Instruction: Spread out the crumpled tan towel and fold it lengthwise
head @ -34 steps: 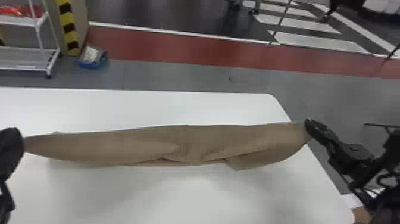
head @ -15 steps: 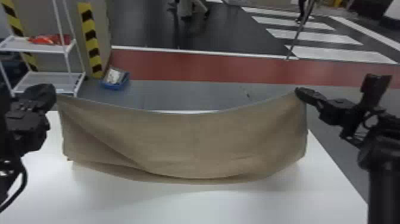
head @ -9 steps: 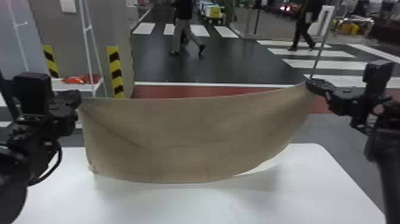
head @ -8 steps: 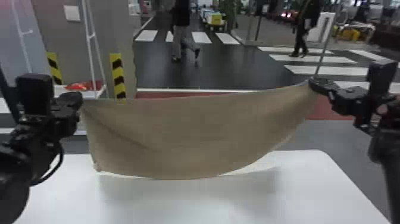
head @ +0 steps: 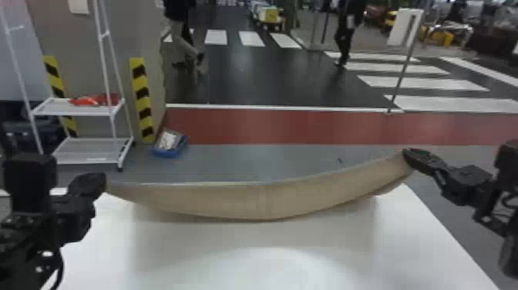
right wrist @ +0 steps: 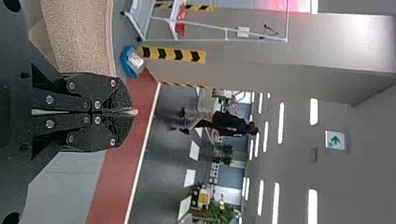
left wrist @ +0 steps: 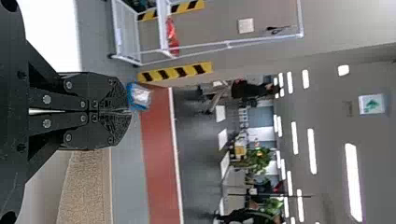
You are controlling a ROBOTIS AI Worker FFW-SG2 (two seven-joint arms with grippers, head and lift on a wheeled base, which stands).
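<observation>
Stretching crosswise between left gripper and right gripper — tan towel, ends pinched in both closed jaws.

Ceiling lights glare, the table softly shadowed.

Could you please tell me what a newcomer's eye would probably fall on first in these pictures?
Probably the tan towel, slung in a shallow sag over the white table, with one end in the left gripper and the other in the right gripper. Next might come the broad red band across the floor beyond the table, then the black-and-yellow striped strip beside the white rack, at the head view's left.
</observation>
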